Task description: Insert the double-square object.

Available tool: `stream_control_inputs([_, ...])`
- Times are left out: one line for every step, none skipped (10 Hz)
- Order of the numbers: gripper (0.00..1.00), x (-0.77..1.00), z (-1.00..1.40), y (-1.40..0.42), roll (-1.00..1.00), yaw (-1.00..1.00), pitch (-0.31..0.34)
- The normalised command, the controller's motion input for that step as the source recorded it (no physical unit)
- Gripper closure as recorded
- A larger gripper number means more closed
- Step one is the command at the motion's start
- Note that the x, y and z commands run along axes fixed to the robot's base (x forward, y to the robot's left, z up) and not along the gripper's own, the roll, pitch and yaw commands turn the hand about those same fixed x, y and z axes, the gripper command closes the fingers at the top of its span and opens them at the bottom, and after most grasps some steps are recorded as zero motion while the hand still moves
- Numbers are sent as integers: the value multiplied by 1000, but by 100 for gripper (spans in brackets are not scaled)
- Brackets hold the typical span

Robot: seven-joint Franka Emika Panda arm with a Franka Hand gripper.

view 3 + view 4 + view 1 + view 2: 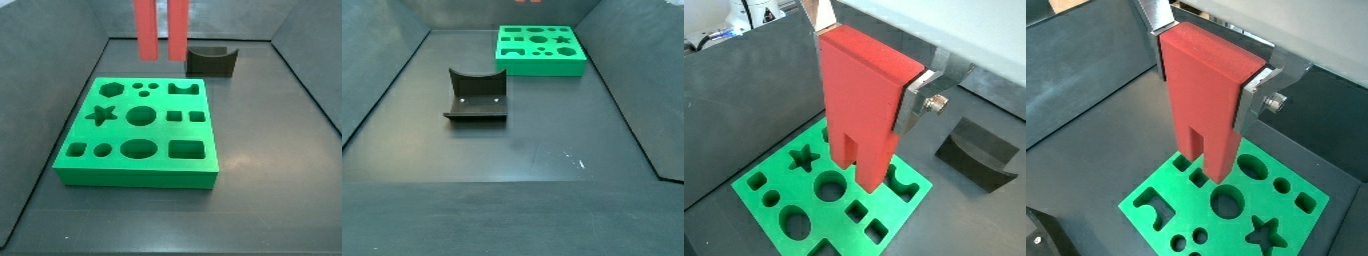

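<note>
My gripper is shut on the double-square object, a tall red block with two prongs pointing down. Silver fingers clamp its solid upper part in both wrist views, with the gripper around the block. The prongs hang above the green board, which has several shaped cutouts and also shows in a wrist view. In a side view only the red prongs show, hanging over the far edge of the board. The gripper itself is out of view in both side views.
The dark fixture stands on the floor beyond the board's far right corner and shows in a wrist view. In a side view it sits well in front of the board. Grey walls enclose the dark floor.
</note>
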Motion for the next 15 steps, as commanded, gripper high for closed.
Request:
stream_control_inputs([100,0,-60,-123,-39,0,-7])
stream_control_inputs([100,251,-431,-34,0,0,-83])
stream_control_inputs([100,600,-803,-160,174,86,-89])
stream_control_inputs([100,577,-766,-131,181,114,-91])
stream_control_inputs([100,643,-706,-163,266,77,0])
stream_control_inputs([100,491,-574,-163,326,157,23])
stream_control_inputs([100,140,-574,-120,306,177,0])
stream_control_inputs([100,23,-549,-111,150,40,-50])
stream_control_inputs([100,0,-417,-34,56,9,-69])
stream_control_inputs([100,-17,-306,0,0,0,-60])
stream_control_inputs([100,9,-291,0,-51,0,-30])
stream_control_inputs([100,106,-291,0,-73,0,-11])
stream_control_inputs([100,160,-291,0,-93,0,-7])
stream_control_inputs([100,157,-283,0,-110,0,-13])
stream_control_inputs([100,134,-189,-23,-116,0,-23])
